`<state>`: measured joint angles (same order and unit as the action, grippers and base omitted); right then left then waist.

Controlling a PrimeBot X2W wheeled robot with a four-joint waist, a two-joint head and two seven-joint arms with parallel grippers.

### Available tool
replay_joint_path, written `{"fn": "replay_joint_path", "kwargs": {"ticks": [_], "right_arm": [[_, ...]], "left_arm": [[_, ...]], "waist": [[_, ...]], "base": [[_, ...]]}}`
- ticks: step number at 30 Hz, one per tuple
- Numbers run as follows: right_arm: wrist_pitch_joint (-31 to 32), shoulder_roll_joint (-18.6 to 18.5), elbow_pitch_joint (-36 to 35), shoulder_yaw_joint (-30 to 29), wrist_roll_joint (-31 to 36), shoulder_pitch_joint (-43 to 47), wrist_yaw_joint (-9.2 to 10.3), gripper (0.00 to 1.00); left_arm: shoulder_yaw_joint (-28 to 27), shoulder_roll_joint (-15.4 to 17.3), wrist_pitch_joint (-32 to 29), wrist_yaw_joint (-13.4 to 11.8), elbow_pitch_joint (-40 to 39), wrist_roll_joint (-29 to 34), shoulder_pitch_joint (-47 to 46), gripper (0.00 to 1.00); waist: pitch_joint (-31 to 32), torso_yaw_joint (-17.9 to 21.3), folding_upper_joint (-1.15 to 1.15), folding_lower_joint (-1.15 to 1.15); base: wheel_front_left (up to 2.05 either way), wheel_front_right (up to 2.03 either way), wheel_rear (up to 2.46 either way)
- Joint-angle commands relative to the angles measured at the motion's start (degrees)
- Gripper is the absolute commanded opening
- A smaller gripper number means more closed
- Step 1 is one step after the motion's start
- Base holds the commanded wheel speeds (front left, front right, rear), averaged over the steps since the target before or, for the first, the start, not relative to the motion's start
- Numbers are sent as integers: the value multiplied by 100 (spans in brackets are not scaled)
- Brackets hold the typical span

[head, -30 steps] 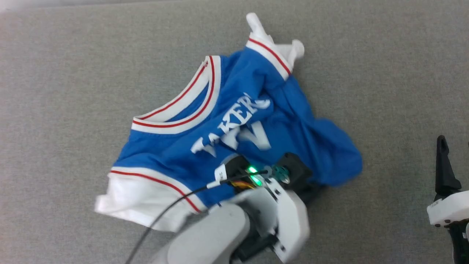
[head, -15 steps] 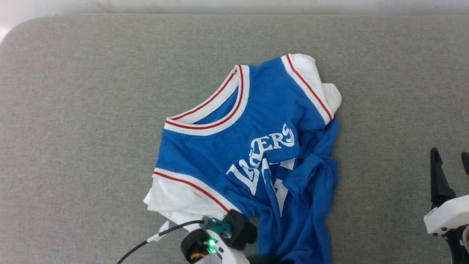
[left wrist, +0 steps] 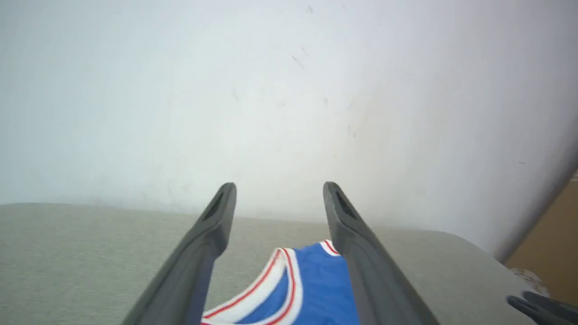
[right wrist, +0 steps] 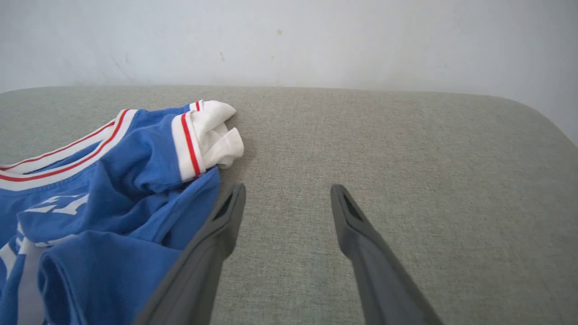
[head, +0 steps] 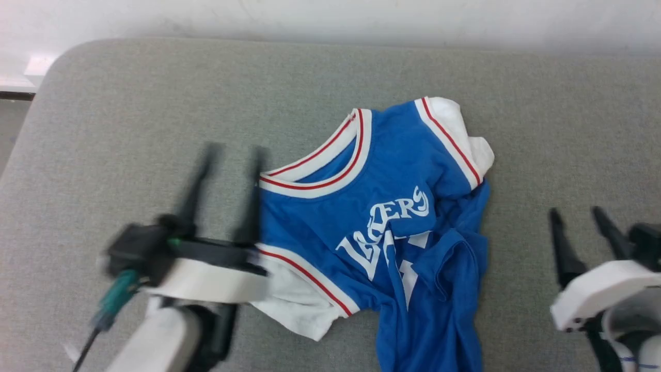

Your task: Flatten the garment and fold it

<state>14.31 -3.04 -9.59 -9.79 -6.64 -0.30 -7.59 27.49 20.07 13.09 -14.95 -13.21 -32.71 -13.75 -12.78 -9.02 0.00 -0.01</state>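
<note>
Garment (head: 392, 222) lies rumpled right of centre on the grey worktop (head: 155, 103), freshly released: the left claw (head: 235, 152), shut a moment ago, now gapes empty at centre left. Right claw (head: 576, 214), lower right, is wide open and empty; flattening seems unfinished.

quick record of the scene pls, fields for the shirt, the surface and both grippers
surface: grey fabric pad, white wall behind
garment: blue jersey T-shirt, front up, white letters showing, not flat
collar: white with red stripes, toward the far left
wrinkles: lower body bunched in folds; far sleeve crumpled
left gripper: open, empty, at the garment's left edge by the collar; blurred in the head view
right gripper: open, empty, over bare pad to the garment's right
fold: not started
</note>
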Motion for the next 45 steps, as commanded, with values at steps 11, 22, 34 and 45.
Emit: {"fn": "replay_joint_path", "kwargs": {"ticks": [11, 22, 34, 45], "right_arm": [[986, 16, 513, 1143, 280, -281, 10, 100], [1212, 15, 2374, 1330, 677, -1071, 10, 0], [1131, -409, 1375, -79, 440, -870, 10, 0], [2040, -16, 181, -1720, 383, 1604, 10, 0]], "left_arm": [[-1142, -251, 189, -864, -292, 848, 1189, 100], [-1281, -718, 190, -432, -163, 985, 1318, 100], [-1501, -893, 190, -237, -116, 1088, 1366, 100], [-1624, -1088, 191, -28, -51, 1140, 1277, 100]], "waist": [[65, -232, 0, 1], [7, -328, 0, 1], [-13, 165, 0, 1], [-397, 496, 0, 1]], "base": [[0, 0, 0], [0, 0, 0], [0, 0, 0], [0, 0, 0]]}}
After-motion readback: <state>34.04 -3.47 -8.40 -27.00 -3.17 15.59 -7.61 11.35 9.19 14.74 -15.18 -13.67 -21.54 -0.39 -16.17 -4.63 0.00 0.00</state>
